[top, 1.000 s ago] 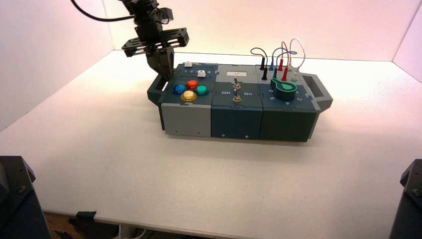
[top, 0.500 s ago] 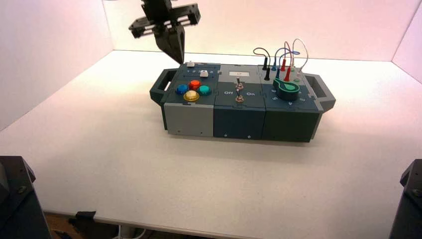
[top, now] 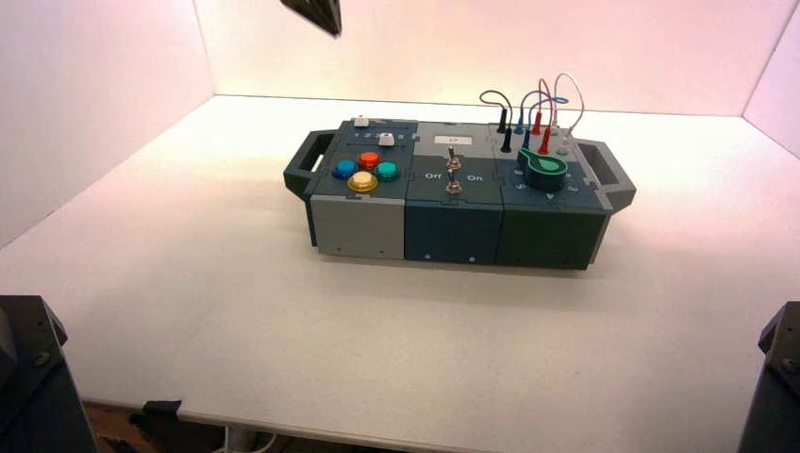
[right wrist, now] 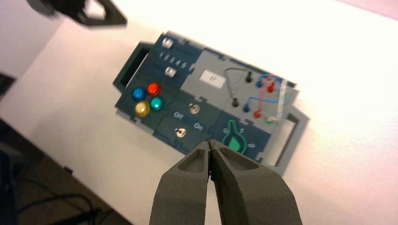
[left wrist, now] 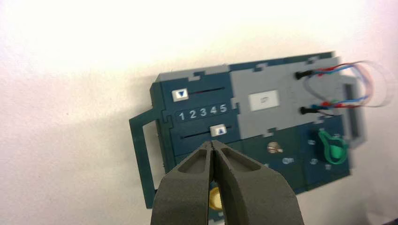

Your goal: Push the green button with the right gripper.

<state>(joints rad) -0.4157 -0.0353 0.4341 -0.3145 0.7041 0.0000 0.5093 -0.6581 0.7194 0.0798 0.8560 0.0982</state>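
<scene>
The green button (right wrist: 157, 103) is seen left of centre, well apart from the closed right gripper (right wrist: 210, 146) at bottom centre.

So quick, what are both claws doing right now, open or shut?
Left end effector: shut, holding nothing, high above the box.
Right end effector: shut, holding nothing, up over the box, not touching the green button.
</scene>
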